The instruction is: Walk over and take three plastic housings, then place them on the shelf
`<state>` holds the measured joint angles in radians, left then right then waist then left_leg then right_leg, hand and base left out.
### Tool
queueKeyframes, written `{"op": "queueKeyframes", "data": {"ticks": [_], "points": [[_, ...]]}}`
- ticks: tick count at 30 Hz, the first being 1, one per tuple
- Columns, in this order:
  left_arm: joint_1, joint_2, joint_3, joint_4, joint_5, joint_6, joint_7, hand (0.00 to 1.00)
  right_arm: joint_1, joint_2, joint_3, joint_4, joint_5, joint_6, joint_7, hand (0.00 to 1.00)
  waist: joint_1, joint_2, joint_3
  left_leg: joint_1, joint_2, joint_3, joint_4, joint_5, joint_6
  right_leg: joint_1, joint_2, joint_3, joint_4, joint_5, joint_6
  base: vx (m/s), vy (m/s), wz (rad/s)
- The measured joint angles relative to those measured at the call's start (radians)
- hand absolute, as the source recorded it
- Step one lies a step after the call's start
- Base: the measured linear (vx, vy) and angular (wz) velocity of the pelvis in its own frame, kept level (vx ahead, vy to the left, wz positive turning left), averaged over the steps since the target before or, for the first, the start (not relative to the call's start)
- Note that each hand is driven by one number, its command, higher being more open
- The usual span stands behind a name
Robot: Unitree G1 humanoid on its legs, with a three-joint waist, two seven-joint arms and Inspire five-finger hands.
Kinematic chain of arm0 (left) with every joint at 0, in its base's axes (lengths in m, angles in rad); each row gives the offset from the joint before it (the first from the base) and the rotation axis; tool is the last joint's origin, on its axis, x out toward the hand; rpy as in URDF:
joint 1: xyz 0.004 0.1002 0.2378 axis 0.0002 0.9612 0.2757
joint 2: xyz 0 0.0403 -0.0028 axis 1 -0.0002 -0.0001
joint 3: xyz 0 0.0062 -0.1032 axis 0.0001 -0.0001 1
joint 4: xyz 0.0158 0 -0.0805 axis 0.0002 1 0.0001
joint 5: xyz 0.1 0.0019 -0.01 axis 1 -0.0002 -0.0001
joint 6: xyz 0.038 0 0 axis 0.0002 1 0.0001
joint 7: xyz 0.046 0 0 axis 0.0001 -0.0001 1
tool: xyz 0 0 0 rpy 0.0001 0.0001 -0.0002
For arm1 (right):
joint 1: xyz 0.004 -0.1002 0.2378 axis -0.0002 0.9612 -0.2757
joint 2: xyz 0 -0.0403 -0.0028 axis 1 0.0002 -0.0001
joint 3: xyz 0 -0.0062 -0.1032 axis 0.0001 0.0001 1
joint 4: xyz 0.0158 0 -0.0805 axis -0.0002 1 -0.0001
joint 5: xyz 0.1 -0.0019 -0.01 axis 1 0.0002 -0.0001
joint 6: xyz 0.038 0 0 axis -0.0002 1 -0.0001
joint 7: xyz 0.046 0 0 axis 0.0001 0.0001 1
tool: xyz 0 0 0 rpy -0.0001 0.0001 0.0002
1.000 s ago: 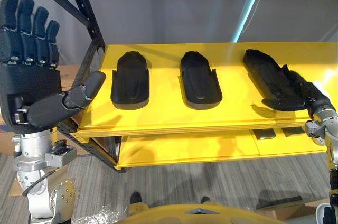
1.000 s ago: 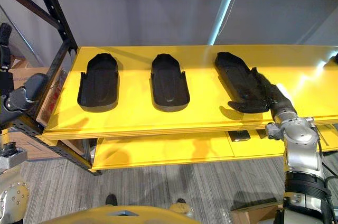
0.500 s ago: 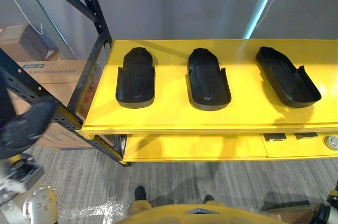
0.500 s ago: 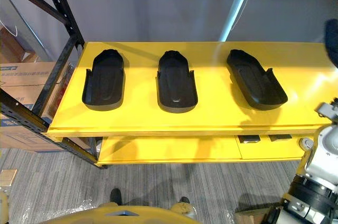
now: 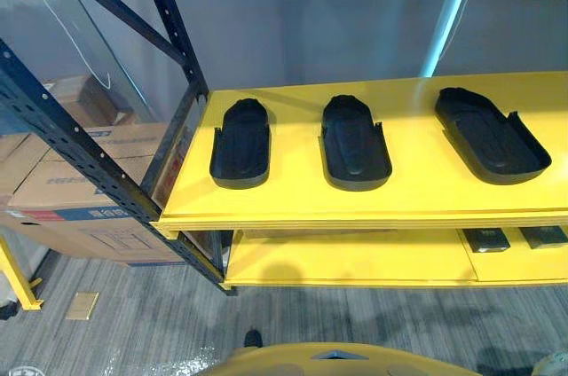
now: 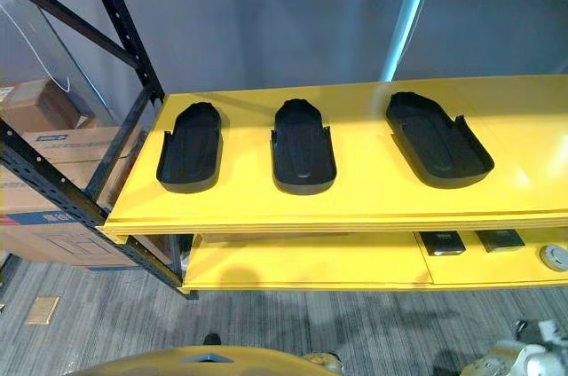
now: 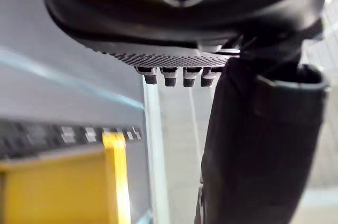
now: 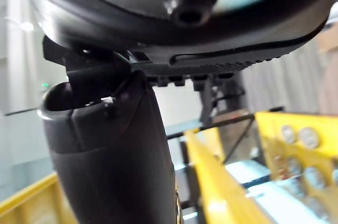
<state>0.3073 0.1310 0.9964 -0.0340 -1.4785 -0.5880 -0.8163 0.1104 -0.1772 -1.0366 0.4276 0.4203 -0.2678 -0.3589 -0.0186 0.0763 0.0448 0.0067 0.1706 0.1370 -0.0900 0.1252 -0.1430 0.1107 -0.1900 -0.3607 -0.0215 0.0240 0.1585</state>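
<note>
Three black plastic housings lie in a row on the top board of the yellow shelf [image 5: 355, 203], open sides up: the left one [image 5: 240, 143], the middle one [image 5: 355, 142] and the right one [image 5: 491, 135]. Nothing touches them. In the left wrist view my left hand [image 7: 185, 18] shows its palm and a straight thumb [image 7: 259, 145], with nothing held. My right hand [image 8: 174, 23] looks the same in the right wrist view, its thumb [image 8: 116, 171] straight and bare, with yellow shelf edges behind it.
Black rack uprights [image 5: 169, 17] stand at the shelf's left end, with cardboard boxes [image 5: 80, 190] behind them. A lower yellow board carries small dark parts [image 5: 486, 239] and a round piece [image 6: 555, 257]. A pale blue pole [image 5: 448, 12] rises behind. Grey carpet lies below.
The right hand has let go of the right housing and both hands have dropped out of the eye views. The camera has shifted; the three housings stay on the shelf.
</note>
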Motion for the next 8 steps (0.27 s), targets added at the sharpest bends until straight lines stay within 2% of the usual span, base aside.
{"op": "queueKeyframes", "data": {"ticks": [2,3,4,5,7,8], "points": [[-0.004,0.010,-0.065,0.344,0.083,0.126,0.112,1.00,0.024,0.003,0.067,0.166,0.037,0.034,0.045,1.00,0.018,-0.008,0.001,0.003,0.002,0.003,0.000,0.000,0.001,0.006,0.001,0.001,0.001,0.000,-0.001,0.00,0.000,0.00],[-0.001,0.012,-0.090,0.423,0.133,0.161,0.158,1.00,0.027,0.005,0.089,0.205,0.039,0.051,0.068,1.00,0.018,-0.013,0.001,0.004,0.001,0.003,0.000,0.000,0.001,0.010,0.000,-0.001,0.001,0.000,-0.001,0.00,-0.004,0.07],[0.000,0.019,-0.151,0.569,0.234,0.225,0.240,1.00,0.029,0.015,0.128,0.288,0.041,0.076,0.112,1.00,0.019,-0.028,-0.002,0.006,0.000,0.001,0.000,-0.001,0.002,0.014,-0.001,-0.003,0.002,-0.002,-0.004,0.00,-0.002,0.07],[0.000,0.021,-0.189,0.635,0.293,0.257,0.280,1.00,0.024,0.025,0.143,0.330,0.049,0.083,0.136,1.00,0.022,-0.036,-0.003,0.006,0.000,0.001,0.000,-0.001,0.002,0.014,-0.001,-0.004,0.002,-0.002,-0.005,0.00,-0.002,0.06],[-0.002,0.023,-0.331,0.811,0.485,0.408,0.421,1.00,-0.011,0.075,0.164,0.450,0.101,0.101,0.230,1.00,0.021,-0.059,0.004,0.006,-0.001,0.002,0.000,-0.003,0.003,0.014,-0.002,-0.004,0.003,-0.005,-0.009,0.00,0.000,0.00],[-0.002,0.023,-0.363,0.848,0.507,0.442,0.439,1.00,-0.018,0.084,0.165,0.472,0.107,0.108,0.250,1.00,0.020,-0.066,0.007,0.008,-0.002,0.003,0.000,-0.004,0.003,0.014,-0.002,-0.002,0.003,-0.006,-0.011,0.00,0.000,0.00]]}}
